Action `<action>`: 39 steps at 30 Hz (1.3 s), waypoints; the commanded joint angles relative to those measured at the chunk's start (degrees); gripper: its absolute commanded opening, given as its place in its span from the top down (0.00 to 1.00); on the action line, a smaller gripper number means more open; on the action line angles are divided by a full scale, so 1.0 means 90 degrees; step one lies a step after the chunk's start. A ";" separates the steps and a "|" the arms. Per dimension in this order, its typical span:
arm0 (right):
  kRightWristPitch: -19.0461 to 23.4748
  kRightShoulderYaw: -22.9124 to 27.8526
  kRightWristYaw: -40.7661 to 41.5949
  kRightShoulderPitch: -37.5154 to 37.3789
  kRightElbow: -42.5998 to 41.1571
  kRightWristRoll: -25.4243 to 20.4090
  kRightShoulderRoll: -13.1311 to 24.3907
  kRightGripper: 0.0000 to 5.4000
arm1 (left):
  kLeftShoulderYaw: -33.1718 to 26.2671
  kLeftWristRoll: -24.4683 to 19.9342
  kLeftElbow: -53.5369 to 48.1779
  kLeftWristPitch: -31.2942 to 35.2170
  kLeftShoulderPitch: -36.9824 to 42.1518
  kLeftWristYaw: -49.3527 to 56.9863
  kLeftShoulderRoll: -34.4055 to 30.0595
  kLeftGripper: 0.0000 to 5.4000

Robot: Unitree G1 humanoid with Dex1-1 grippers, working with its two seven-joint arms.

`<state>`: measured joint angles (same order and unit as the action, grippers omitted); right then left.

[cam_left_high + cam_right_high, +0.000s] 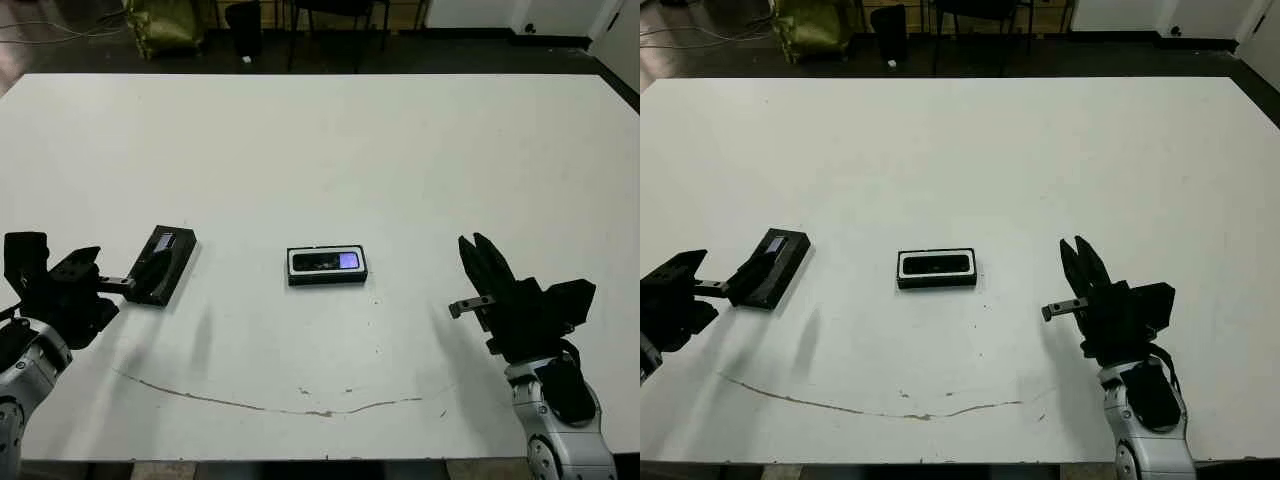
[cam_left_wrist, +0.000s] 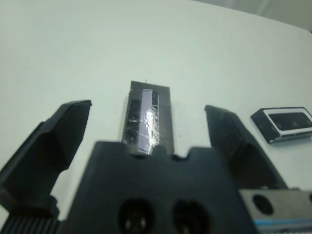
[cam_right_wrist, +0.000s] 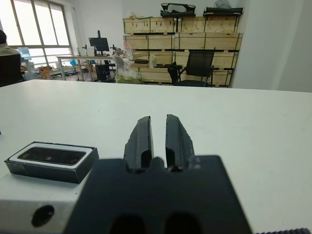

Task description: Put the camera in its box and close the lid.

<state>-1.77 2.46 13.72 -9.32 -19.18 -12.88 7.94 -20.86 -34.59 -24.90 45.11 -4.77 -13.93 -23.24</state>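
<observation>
Camera already sits in the box mid-surface. Lid lies at nine o'clock between the left gripper's spread fingers; an off-centre pinch could skew it. Right gripper's fingers are pressed together.

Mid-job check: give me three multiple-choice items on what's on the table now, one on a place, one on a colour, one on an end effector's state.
1. Where is the camera?
A. In the box
B. On the lid
C. Bare on the table

2. The box's inner lining is:
A. Red
B. White
C. Yellow

3. The left end effector is:
A. Shut on the lid
B. Open, fingers either side of the lid
C. Out of view

Answers:
1 A, it lies inside the white-lined tray.
2 B, a white rim frames the camera.
3 B, the left wrist view shows gaps both sides.
</observation>
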 commanded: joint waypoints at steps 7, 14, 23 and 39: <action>0.0233 -0.0008 -0.0093 -0.0111 -0.0054 0.0030 -0.0009 1.00 | 0.0127 0.0039 0.0112 0.0242 -0.0074 -0.0106 -0.0132 0.01; 0.0047 -0.0005 -0.0018 -0.0062 0.0094 0.0027 -0.0001 1.00 | 0.0283 0.0160 0.0153 0.0154 -0.0102 -0.0187 -0.0125 0.01; 0.0199 -0.0008 -0.0063 -0.0062 0.0010 0.0029 0.0010 1.00 | 0.0523 0.0409 0.0261 0.0272 0.0018 -0.0132 -0.0192 0.01; 0.0300 -0.0007 -0.0092 -0.0140 -0.0107 0.0050 0.0015 1.00 | 0.0630 0.0581 0.0493 0.0505 0.0116 -0.0097 -0.0256 0.01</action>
<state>-0.45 2.31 13.28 -9.68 -20.06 -12.83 7.96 -15.65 -30.05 -21.85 48.52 -3.88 -14.88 -24.92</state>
